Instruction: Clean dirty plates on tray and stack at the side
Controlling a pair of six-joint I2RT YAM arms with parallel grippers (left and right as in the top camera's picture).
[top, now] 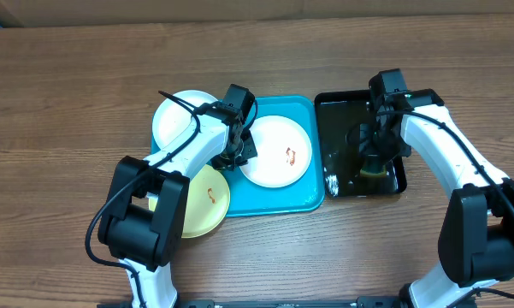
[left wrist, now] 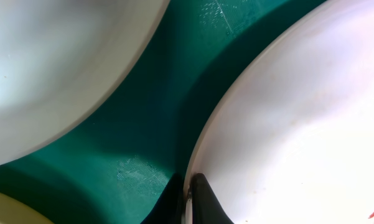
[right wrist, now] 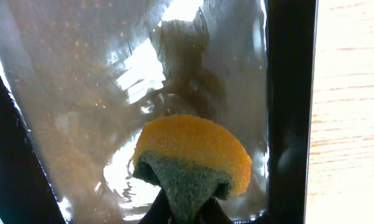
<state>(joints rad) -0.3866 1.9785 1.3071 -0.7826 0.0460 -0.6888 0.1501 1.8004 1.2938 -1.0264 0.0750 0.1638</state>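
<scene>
A white plate (top: 275,152) with an orange smear lies on the turquoise tray (top: 278,202). My left gripper (top: 242,159) is shut on this plate's left rim. In the left wrist view its two dark fingers pinch the rim (left wrist: 190,200) of that plate (left wrist: 299,124). A second white plate (top: 181,120) (left wrist: 50,68) sits at the tray's back left. A pale yellow-green plate (top: 203,202) with a smear sits at the front left. My right gripper (top: 375,164) (right wrist: 183,214) is shut on a yellow and green sponge (right wrist: 196,155).
A glossy black tray (top: 329,115) holding shallow water (right wrist: 81,93) stands right of the turquoise tray; the sponge hangs over it. The table is brown wood (top: 68,85).
</scene>
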